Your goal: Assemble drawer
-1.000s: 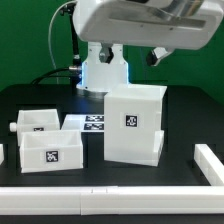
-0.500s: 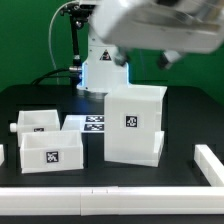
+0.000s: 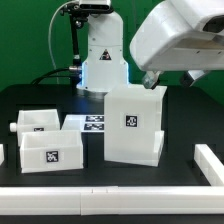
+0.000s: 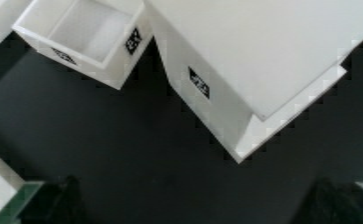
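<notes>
Swinging aside, the arm (image 3: 182, 40) (claw (image 4: 204, 205) spread) hovers beside casing (image 3: 135, 125).

Casing (image 3: 135, 122): white box, standing upright mid-counter (image 3: 185, 120), tag facing front | front tray (image 3: 52, 150): open-topped, tagged, at the exterior view's left | rear tray (image 3: 38, 121): just behind it, knob pointing left
</notes>
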Robot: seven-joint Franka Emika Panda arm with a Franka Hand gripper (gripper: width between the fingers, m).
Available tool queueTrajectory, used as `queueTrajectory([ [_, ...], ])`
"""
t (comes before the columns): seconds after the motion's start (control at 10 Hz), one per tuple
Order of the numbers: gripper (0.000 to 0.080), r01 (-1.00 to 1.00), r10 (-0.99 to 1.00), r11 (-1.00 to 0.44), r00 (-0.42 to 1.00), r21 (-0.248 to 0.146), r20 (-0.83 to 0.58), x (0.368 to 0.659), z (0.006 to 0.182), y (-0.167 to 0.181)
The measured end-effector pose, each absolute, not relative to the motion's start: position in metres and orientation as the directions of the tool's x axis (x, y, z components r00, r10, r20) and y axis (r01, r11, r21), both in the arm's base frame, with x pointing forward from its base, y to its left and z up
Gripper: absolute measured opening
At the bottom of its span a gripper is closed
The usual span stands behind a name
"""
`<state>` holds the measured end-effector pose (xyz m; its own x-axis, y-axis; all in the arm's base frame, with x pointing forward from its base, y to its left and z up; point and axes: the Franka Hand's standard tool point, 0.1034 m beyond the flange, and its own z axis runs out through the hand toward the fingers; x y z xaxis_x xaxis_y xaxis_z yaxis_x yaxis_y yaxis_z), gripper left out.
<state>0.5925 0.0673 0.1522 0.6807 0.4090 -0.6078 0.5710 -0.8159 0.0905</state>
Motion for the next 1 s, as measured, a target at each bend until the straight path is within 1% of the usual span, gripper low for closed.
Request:
queueTrajectory([
  [0.1,0.0649,0.588,0.406,-0.802,0.662,0.101,-0.630,0.588,0.150,0.066],
  [0.2,0.0649,0.605,0.387,-0.785,0.648,0.134,-0.656,0.585,0.141,0.068],
  [0.3,0.0649,0.634,0.374,-0.754,0.627,0.169,-0.683,0.585,0.127,0.075],
  [0.4,0.0649,0.656,0.382,-0.735,0.612,0.175,-0.692,0.584,0.118,0.082],
  [0.7,0.0649,0.655,0.383,-0.736,0.610,0.169,-0.693,0.583,0.118,0.081],
  [0.8,0.0649,0.655,0.378,-0.737,0.604,0.167,-0.702,0.581,0.114,0.078],
  [1.0,0.0649,0.663,0.333,-0.733,0.541,0.149,-0.772,0.568,0.094,0.065],
])
